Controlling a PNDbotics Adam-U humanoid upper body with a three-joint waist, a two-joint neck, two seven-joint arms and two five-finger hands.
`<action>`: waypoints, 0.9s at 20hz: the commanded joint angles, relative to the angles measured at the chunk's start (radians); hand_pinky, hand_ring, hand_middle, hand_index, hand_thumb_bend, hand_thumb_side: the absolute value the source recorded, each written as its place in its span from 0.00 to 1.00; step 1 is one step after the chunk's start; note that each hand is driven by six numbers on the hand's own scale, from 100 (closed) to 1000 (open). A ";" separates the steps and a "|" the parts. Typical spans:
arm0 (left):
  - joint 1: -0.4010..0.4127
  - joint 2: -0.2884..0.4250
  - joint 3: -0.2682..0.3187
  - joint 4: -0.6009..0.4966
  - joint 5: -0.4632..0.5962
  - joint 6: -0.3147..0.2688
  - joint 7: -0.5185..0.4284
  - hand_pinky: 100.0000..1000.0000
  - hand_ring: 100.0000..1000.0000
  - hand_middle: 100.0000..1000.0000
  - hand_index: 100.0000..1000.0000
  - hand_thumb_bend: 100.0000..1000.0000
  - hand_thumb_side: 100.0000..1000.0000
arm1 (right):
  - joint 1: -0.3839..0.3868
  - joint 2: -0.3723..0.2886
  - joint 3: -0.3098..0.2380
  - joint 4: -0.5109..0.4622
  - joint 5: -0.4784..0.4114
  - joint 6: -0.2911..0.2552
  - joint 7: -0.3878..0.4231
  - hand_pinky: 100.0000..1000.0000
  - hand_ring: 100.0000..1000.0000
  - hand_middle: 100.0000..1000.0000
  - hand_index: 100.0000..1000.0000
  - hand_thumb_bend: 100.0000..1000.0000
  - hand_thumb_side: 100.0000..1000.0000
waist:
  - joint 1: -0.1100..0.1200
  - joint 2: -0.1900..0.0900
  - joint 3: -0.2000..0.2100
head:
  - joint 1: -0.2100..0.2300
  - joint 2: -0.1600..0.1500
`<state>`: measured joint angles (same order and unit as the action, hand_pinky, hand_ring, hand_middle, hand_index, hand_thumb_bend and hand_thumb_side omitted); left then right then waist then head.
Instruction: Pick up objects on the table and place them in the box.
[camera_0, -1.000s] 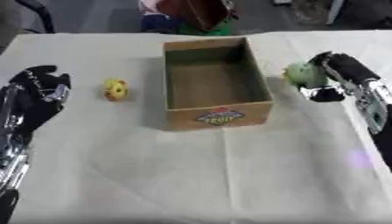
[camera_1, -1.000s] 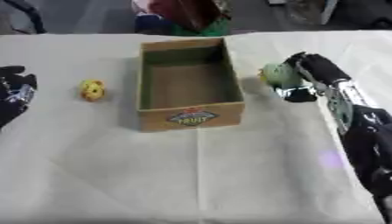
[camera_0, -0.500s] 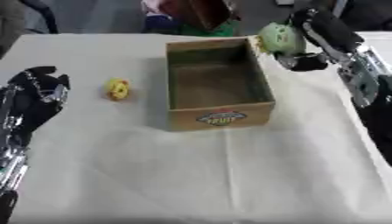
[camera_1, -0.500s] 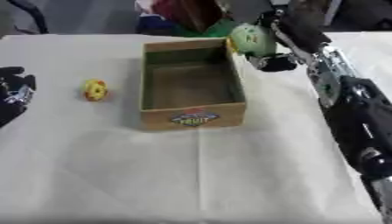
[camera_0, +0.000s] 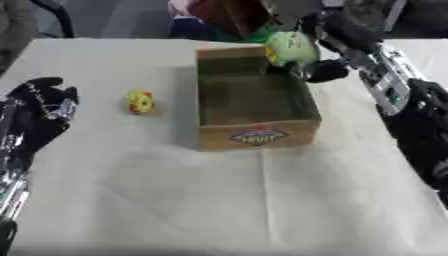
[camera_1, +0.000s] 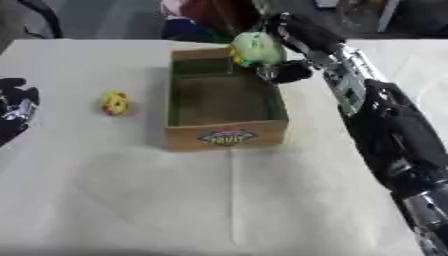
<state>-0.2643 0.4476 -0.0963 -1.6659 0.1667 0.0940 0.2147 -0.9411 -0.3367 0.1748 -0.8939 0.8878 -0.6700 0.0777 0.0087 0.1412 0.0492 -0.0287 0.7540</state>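
While the robot's right hand (camera_0: 328, 47) holds a pale green, roundish fruit-like object (camera_0: 290, 47) with its fingers and thumb curled around it, that object hangs over the far right corner of the open brown cardboard box (camera_0: 255, 137), clear of the table and above the rim. The box is roughly square in outline, with a printed label on its near wall; its inside looks empty as far as can be seen. The drop turns on one relation: the green object sits just at the box's far right edge, so the open floor of the box lies to the left of the hand and toward the robot. A small shift that way would probably bring the object fully over the opening before release. Being nearly round, the object shows no clear long axis or heading.

A small yellow object with red marks (camera_0: 140, 101) lies on the white cloth-covered table (camera_0: 219, 200) left of the box, apart from it. The left hand (camera_0: 39, 112) hovers near the left edge, fingers relaxed and holding nothing, and is the nearer hand to that yellow piece.
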 joint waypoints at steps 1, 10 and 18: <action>-0.015 0.012 0.003 -0.020 0.000 -0.001 -0.004 0.65 0.58 0.48 0.69 0.18 0.12 | -0.016 0.005 0.010 0.002 0.020 -0.027 0.028 0.42 0.45 0.47 0.62 0.07 0.50 | 0.000 -0.012 -0.001 | -0.002 -0.012; -0.020 0.010 -0.001 -0.017 0.000 -0.002 -0.010 0.65 0.58 0.48 0.70 0.18 0.12 | -0.014 0.038 0.067 -0.061 0.045 -0.110 0.014 0.48 0.50 0.53 0.68 0.15 0.57 | 0.001 -0.014 -0.009 | -0.005 -0.013; -0.020 0.010 -0.002 -0.016 0.000 -0.002 -0.012 0.65 0.58 0.48 0.70 0.18 0.12 | -0.010 0.052 0.101 -0.091 0.065 -0.162 0.024 0.55 0.59 0.61 0.74 0.23 0.61 | 0.002 -0.017 -0.011 | -0.005 -0.014</action>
<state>-0.2687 0.4430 -0.1022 -1.6658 0.1667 0.0940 0.2055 -0.9322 -0.2800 0.2775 -0.9627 0.9471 -0.8236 0.1003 0.0075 0.1409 0.0386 -0.0321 0.7469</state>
